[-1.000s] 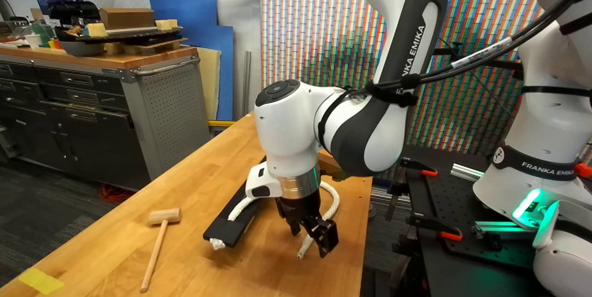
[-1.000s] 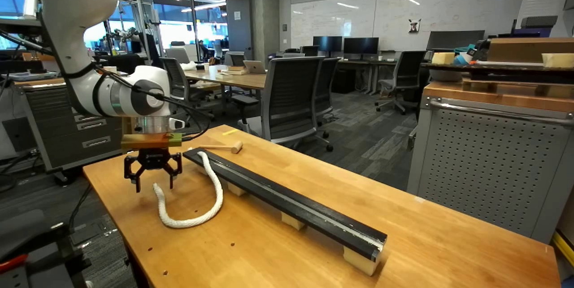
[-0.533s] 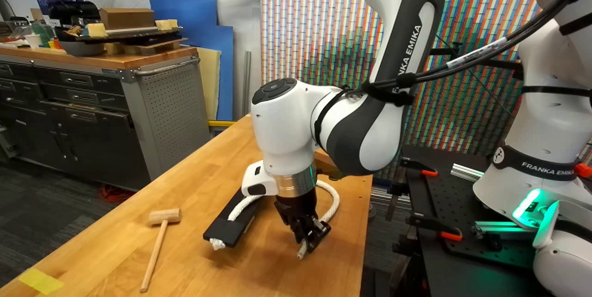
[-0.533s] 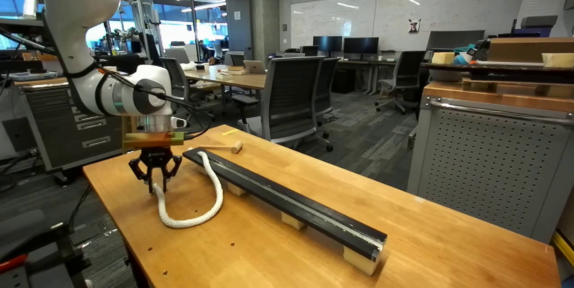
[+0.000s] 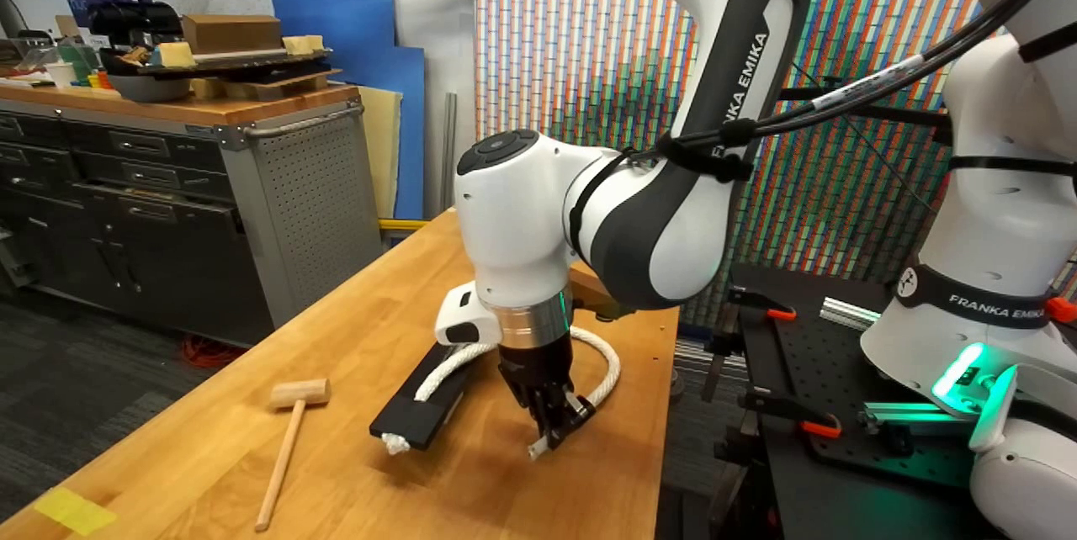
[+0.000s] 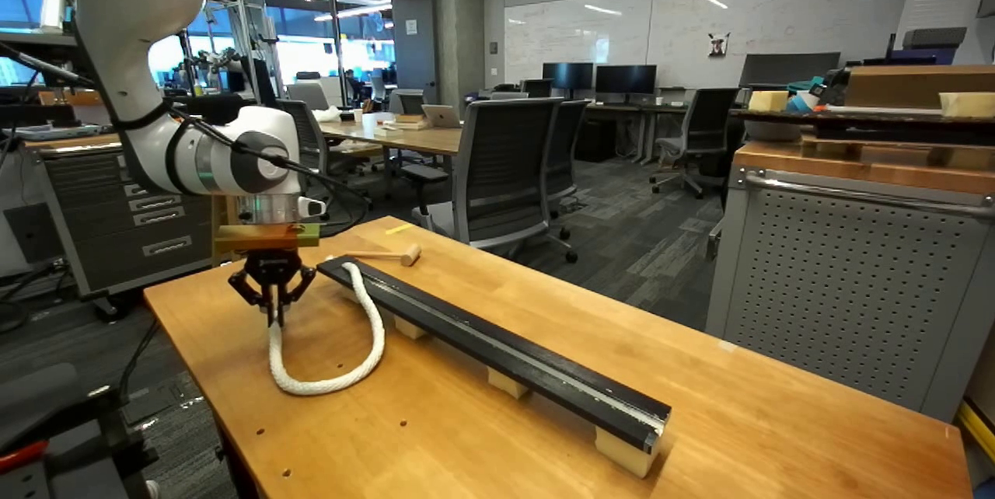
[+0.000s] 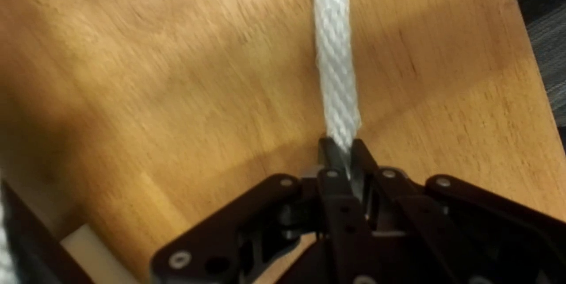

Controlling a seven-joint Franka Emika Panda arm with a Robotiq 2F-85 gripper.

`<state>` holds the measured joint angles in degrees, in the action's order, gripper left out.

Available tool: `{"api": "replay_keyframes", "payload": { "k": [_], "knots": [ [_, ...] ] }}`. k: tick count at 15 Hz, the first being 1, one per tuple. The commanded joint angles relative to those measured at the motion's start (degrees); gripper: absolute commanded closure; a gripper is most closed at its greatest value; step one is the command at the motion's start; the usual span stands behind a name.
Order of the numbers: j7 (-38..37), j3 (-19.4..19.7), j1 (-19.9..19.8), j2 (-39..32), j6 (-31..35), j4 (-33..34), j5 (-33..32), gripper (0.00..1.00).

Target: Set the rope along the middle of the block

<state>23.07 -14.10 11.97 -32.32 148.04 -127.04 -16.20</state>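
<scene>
Pinching the rope (image 6: pixel 330 385) close to one end, your gripper (image 7: pixel 342 147) holds its fingers (image 7: pixel 362 153) narrow, with the white cord between them. You are low over the desk (image 6: pixel 738 406), nearest the corner where its short edge meets the edge facing the robot's base (image 5: pixel 925 346); whether the fingertips touch the wood, you cannot tell from these views. A stub of cord (image 5: pixel 536 448) pokes out past them in an exterior view. From your grip the rope curves across the desk in a U, then rises onto the block (image 6: pixel 497 342) near the end by the short edge. The block, a black bar with a pale line down its middle, runs roughly parallel to the edge opposite the base, raised on pale supports (image 6: pixel 505 383). Between it and that opposite edge lies a wooden mallet (image 5: pixel 300 393), and a strip of yellow tape (image 5: pixel 74 510) sits near the corner where that edge meets the short one.
</scene>
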Motion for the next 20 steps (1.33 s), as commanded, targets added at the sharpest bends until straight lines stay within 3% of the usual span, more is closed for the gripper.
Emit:
{"api": "replay_keyframes", "payload": {
  "k": [1,12,20],
  "knots": [
    [-1.1,-0.8,-1.6,4.1,0.6,-2.8,2.3,0.97],
    [-7.6,4.1,-9.6,24.4,-2.8,-9.2,13.6,0.97],
    [-13.7,14.1,-14.4,37.7,-11.3,-8.2,18.5,0.97]
  ]
}}
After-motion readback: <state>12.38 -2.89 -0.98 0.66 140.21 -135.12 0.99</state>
